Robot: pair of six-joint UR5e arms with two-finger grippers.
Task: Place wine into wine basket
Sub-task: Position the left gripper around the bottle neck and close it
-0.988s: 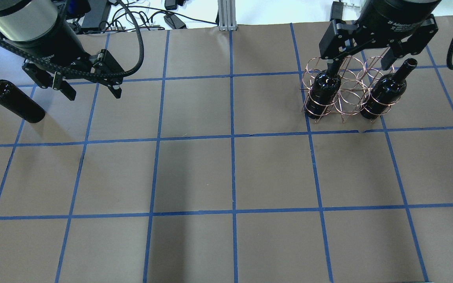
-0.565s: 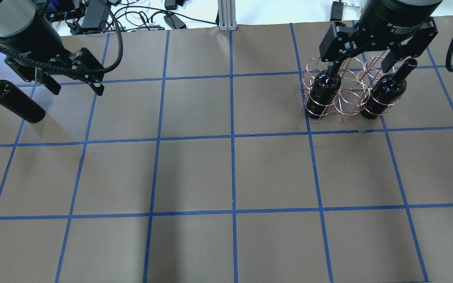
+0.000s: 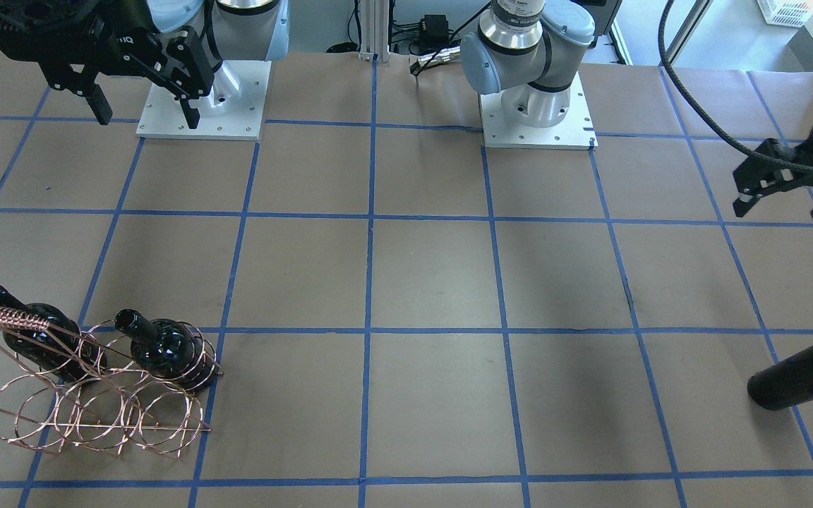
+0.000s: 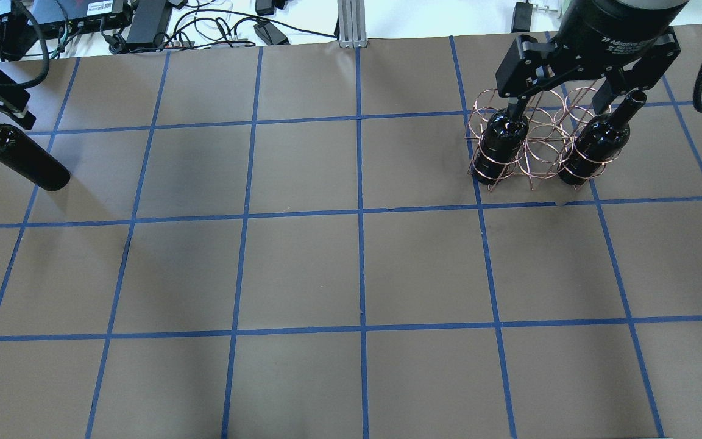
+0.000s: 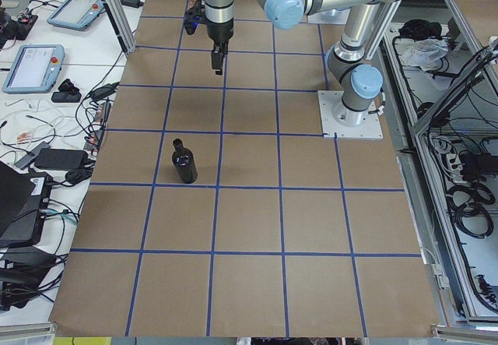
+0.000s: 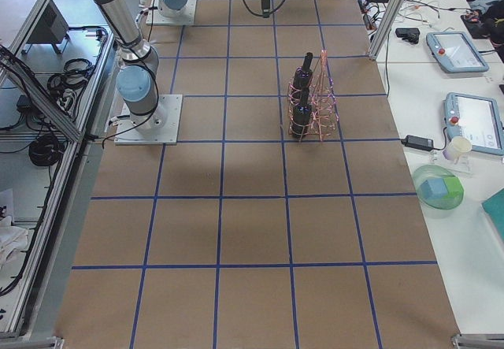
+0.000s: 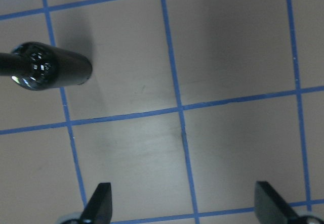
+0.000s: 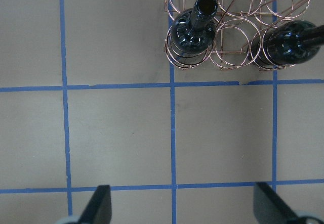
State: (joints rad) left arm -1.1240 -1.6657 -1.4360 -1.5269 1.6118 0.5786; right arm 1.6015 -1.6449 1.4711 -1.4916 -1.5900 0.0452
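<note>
The copper wire wine basket (image 4: 540, 146) stands at the back right and holds two dark bottles (image 4: 500, 143) (image 4: 595, 146) in its outer loops; the middle loops hold nothing. It also shows in the front view (image 3: 96, 416) and the right wrist view (image 8: 235, 47). A third dark wine bottle (image 4: 25, 161) stands upright alone at the far left, and also shows in the front view (image 3: 802, 374) and the left wrist view (image 7: 50, 70). My left gripper (image 3: 779, 212) is open and empty, high beside that bottle. My right gripper (image 4: 561, 103) is open and empty, high over the table, on my side of the basket.
Brown paper with a blue tape grid covers the table (image 4: 357, 268). Cables and power bricks (image 4: 217, 24) lie past the back edge. The two arm bases (image 3: 537, 106) stand on white plates at the robot's side.
My left gripper has moved left, still open, to the view's left edge near the lone bottle. The right gripper, basket and bottles have not moved.
</note>
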